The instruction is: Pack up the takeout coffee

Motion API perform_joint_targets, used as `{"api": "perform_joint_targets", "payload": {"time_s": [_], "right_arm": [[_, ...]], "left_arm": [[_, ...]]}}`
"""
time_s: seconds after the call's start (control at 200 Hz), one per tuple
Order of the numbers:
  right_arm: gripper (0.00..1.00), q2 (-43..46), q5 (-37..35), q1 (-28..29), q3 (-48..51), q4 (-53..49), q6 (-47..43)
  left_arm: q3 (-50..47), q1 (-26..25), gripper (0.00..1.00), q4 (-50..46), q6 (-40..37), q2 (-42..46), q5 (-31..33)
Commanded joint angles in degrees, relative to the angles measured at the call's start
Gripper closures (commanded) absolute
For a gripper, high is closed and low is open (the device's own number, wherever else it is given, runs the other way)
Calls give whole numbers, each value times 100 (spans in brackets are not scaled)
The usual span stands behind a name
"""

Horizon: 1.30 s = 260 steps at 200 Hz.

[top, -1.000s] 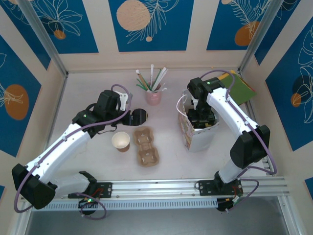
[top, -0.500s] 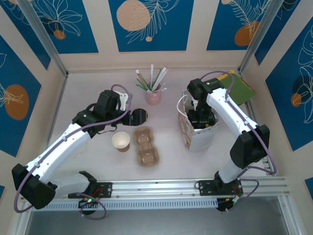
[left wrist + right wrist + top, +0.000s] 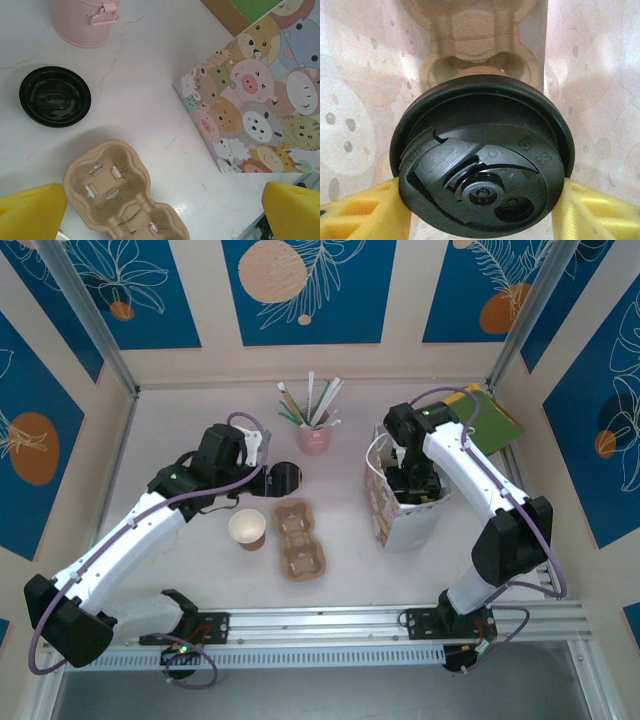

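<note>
The takeout coffee (image 3: 482,160), a brown cup under a round black lid, is held down inside the cartoon-print bag (image 3: 405,525). My right gripper (image 3: 482,212) is shut on it, with a yellow finger pressed to each side below the lid. Just beyond the cup, a kraft tray (image 3: 475,35) lies at the bottom of the bag. In the top view the right gripper (image 3: 412,483) reaches into the bag's mouth. My left gripper (image 3: 161,215) hangs open over the table, above a second kraft tray (image 3: 120,195), with nothing between its fingers.
A loose black lid (image 3: 55,96) lies left of the bag, near the pink straw holder (image 3: 314,435). A lidless brown cup (image 3: 247,528) stands left of the table's tray (image 3: 300,540). A green-and-brown board (image 3: 492,418) leans at the back right.
</note>
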<state>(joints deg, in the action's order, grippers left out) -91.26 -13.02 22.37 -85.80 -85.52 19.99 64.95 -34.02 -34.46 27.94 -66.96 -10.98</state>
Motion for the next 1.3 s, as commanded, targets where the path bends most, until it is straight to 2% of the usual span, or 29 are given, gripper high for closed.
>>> {"api": "perform_joint_targets", "payload": {"time_s": [0.0, 0.68, 1.295], "right_arm": [[36, 188, 159, -21, 63, -119, 15], [36, 214, 150, -21, 94, -106, 15], [36, 222, 113, -31, 133, -95, 40]], "left_arm": [[-61, 33, 0, 44, -43, 69, -132], [-114, 29, 0, 37, 0, 113, -115], [-140, 36, 0, -121, 36, 272, 553]]}}
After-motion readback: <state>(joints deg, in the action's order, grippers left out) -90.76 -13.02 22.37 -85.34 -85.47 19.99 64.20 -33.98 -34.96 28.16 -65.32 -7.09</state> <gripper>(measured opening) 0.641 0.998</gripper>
